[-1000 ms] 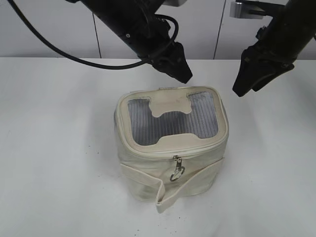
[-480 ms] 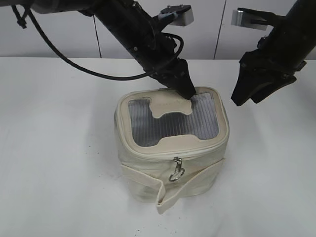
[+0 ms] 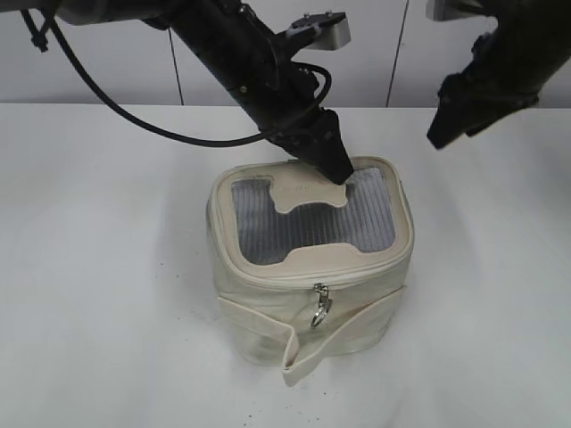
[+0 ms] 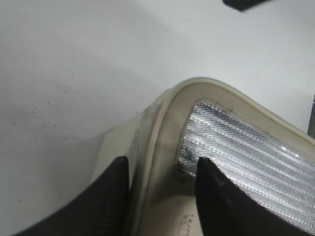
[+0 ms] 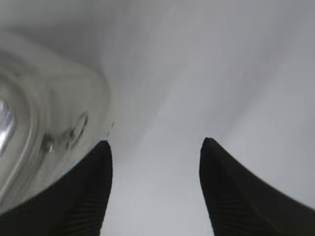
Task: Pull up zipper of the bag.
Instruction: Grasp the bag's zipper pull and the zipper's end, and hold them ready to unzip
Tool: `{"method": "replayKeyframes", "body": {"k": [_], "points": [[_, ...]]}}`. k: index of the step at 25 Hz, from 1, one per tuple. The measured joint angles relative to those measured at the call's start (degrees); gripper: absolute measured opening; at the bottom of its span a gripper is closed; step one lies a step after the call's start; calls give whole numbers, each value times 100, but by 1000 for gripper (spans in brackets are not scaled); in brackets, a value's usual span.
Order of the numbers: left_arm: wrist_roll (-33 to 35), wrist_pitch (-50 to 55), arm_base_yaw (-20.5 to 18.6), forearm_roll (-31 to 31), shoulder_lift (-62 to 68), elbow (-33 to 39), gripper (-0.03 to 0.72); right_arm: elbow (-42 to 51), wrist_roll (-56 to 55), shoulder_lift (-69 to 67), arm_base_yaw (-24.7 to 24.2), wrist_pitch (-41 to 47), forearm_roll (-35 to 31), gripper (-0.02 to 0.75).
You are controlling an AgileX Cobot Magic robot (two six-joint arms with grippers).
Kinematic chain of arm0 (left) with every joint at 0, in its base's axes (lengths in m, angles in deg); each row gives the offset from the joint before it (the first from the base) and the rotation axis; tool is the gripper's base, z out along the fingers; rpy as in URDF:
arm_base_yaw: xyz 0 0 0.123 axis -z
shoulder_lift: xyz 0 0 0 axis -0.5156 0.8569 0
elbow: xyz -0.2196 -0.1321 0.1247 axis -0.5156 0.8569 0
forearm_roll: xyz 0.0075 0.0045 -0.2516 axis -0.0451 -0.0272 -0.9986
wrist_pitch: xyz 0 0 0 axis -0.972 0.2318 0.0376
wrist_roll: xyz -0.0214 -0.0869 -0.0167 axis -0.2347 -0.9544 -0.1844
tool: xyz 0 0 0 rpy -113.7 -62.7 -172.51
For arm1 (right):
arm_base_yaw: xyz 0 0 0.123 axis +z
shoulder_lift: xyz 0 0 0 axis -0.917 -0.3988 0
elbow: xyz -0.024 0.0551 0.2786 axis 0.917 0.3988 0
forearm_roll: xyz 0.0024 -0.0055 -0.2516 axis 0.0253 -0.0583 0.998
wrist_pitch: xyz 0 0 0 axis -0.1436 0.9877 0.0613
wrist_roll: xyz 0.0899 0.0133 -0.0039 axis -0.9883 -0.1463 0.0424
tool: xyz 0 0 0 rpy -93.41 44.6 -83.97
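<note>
A cream canvas bag with a silver mesh top panel stands on the white table. Its zipper pull with a metal ring hangs at the front, just under the lid seam. My left gripper is at the back edge of the lid; in the left wrist view its fingers straddle the cream rim, with a gap between them. My right gripper is open and empty in the air to the right of the bag; its fingers frame bare table, with the bag blurred at left.
The white table surrounds the bag on all sides. A white panelled wall runs behind. A black cable loops from the left arm above the table.
My left gripper came down onto the back edge of the bag's lid. My right gripper has shifted slightly right, away from the bag.
</note>
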Motion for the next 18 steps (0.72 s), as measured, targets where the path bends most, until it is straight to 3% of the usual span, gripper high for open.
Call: {"method": "replayKeyframes", "body": {"k": [7,10,13,18], "points": [[5,66,0,-58,0,0,348,1,-83,520,0,-2811,-94,446],[5,66,0,-95,0,0,348,1,-70,698,0,-3636,-292,446],[5,73,0,-120,6,0,348,1,-70,761,0,-3626,-770,445],[5,82,0,-159,16,0,348,1,-64,761,0,-2278,-692,445]]}}
